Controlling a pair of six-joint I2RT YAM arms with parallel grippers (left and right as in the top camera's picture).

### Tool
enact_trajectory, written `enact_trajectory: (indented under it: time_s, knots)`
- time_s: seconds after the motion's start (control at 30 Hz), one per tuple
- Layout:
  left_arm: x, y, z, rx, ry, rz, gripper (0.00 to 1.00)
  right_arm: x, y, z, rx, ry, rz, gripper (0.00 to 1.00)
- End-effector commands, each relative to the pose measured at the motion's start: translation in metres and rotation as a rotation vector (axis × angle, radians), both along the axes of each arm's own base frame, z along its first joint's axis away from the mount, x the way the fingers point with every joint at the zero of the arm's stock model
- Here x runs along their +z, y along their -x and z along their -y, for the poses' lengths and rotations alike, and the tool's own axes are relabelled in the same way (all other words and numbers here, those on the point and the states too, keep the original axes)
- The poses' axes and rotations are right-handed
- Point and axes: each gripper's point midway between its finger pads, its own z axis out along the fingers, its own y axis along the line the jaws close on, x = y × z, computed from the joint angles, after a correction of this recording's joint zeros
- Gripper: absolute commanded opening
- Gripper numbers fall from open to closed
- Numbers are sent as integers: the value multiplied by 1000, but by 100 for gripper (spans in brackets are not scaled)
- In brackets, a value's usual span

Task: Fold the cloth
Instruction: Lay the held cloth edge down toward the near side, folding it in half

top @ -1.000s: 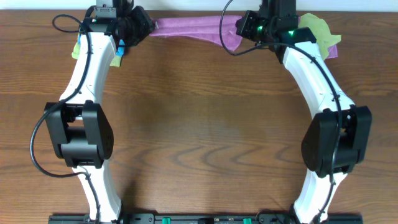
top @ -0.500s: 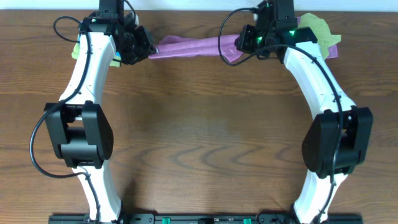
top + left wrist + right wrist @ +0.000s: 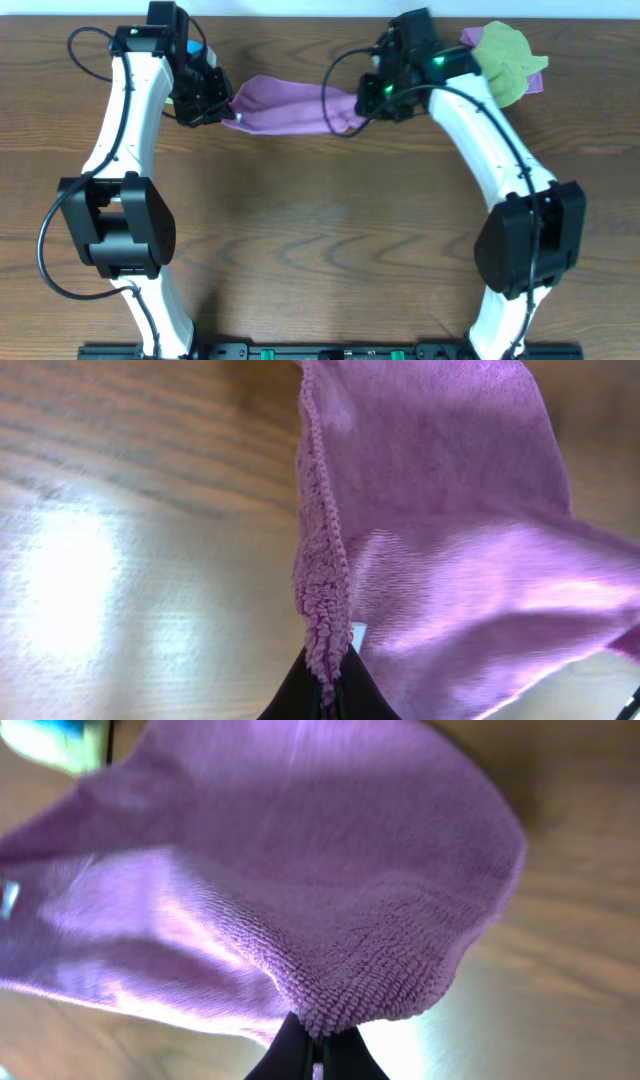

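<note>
Cloth [image 3: 290, 103] nearer, tight in both jaws

Brown wood-grain table [image 3: 320, 230], pale strip [image 3: 300, 8] along far edge

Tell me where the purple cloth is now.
Overhead, the purple cloth is stretched between the left gripper and right gripper, near the far edge of the table.

White arm links [image 3: 128, 112], black joints [image 3: 118, 222]
</note>
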Motion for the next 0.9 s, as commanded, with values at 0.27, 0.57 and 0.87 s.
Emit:
enact_trajectory:
  time_s: [0.27, 0.57, 0.87]
  knots:
    - [-24, 39, -12, -26, -69, -138, 6, -1, 42, -6, 95, 126, -50, 1]
    - [-51, 87, -13, 6, -71, -169, 6, -4, 80, 3, 142, 163, -5, 1]
    - [-83, 154, -3, 31, -19, -257, 6, -60, 127, 15, 144, 145, -83, 1]
